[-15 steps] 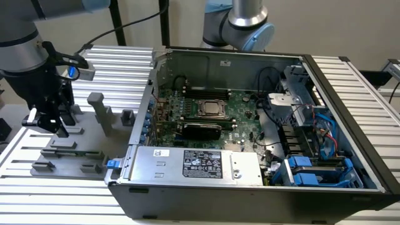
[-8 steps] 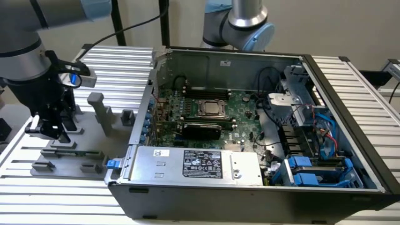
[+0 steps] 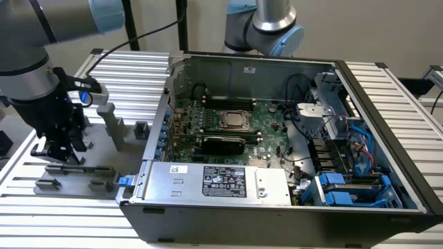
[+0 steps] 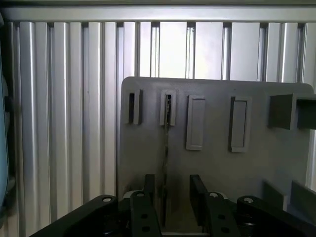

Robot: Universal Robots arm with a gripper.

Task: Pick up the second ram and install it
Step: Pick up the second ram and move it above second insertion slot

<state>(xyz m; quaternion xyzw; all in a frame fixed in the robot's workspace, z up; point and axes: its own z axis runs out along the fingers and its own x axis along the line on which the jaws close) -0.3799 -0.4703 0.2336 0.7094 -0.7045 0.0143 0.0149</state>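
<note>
Second ram [image 4: 166,143] stands on edge in a narrow holder of the grey fixture plate [image 4: 217,168], and in the wrist view it runs as a thin dark line straight down between the two black fingers [image 4: 148,190] of the gripper [image 4: 172,180]. The jaws are part open, one on either side of the stick. It sits closer to one finger than the other, and no squeeze on it can be seen. In the exterior view, starting at that view's left, the gripper [image 3: 59,155] hangs low over the fixture plate [image 3: 104,153], which lies on the slatted aluminium table [image 3: 132,67] among its upright grey blocks. Next to the right comes the open computer case [image 3: 387,119], with the silver power supply [image 3: 215,181] along its near wall, the motherboard [image 3: 270,116] behind it and the square processor socket [image 3: 235,120] near the middle. Whether another stick already sits in a slot there cannot be made out. Judged from this, the task is at its very start: the hand is lined up around the stick but has not closed, so the grasp, the lift, the carry across to the case and the seating in a slot are all undone
</note>
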